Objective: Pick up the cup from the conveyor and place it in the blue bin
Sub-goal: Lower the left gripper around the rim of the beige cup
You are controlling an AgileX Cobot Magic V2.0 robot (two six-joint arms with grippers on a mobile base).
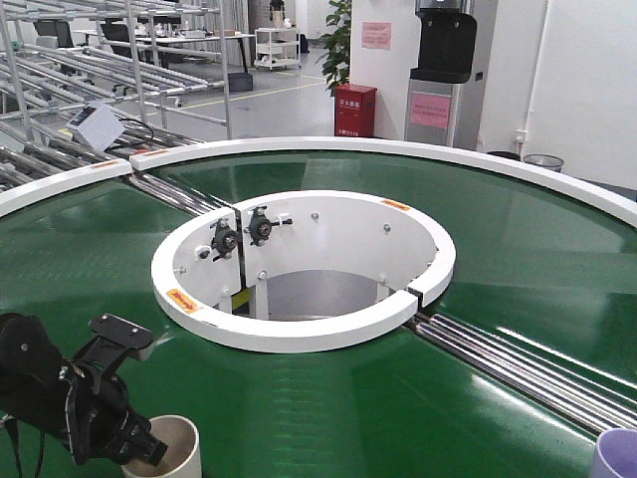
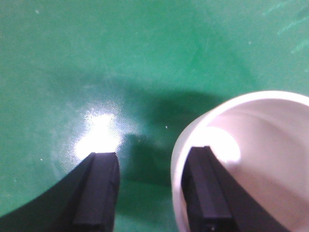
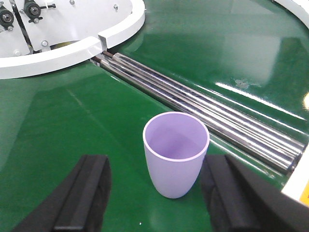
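Note:
The conveyor's dark-green belt [image 1: 518,259] circles a white central ring [image 1: 299,329]. A cream-white cup [image 1: 171,445] stands upright on the belt at the front left. My left gripper [image 1: 137,390] is open over the cup's rim. In the left wrist view [image 2: 150,153] one finger [image 2: 207,193] is inside the cup [image 2: 270,145] and the other [image 2: 96,188] is outside, clear of its wall. A lilac cup [image 3: 176,154] stands upright on the belt beyond the open fingers of my right gripper [image 3: 155,159], untouched and nearer the right finger. It shows at the front view's bottom right [image 1: 617,453]. The blue bin is out of view.
Steel roller strips [image 3: 203,104] cross the belt just behind the lilac cup and run to the central ring [image 3: 63,53]. A second roller strip [image 1: 184,194] lies at the back left. Metal racks [image 1: 90,70] and a red box [image 1: 355,110] stand beyond the outer rim [image 1: 418,149].

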